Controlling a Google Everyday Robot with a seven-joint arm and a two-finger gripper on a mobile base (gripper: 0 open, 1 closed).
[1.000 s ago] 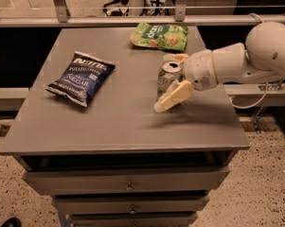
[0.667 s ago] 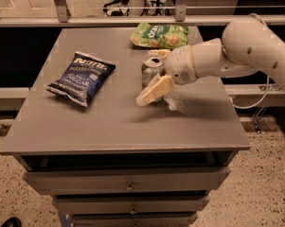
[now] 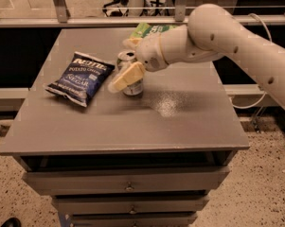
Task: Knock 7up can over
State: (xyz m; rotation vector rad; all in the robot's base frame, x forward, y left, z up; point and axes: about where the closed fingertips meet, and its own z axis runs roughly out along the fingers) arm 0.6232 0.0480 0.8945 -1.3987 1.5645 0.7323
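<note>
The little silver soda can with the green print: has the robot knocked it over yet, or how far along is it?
Not yet. Done: the approach; the gripper is right at the small silver-grey 7up can, beside the dark blue chip bag on the grey table. In hand: contact, the gripper lies against the can's side. Left: the tipping itself, as the can stands roughly upright.

Arm [image 3: 218, 32] stretched from frame right, pincer [image 3: 120, 64] centre-left (fingers [image 3: 127, 75] apart)

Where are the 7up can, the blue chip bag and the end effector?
7up can [image 3: 126, 56], camera view, its top.
blue chip bag [image 3: 79, 78], camera view, label middle.
end effector [image 3: 119, 64], camera view, its middle, at the can.
</note>
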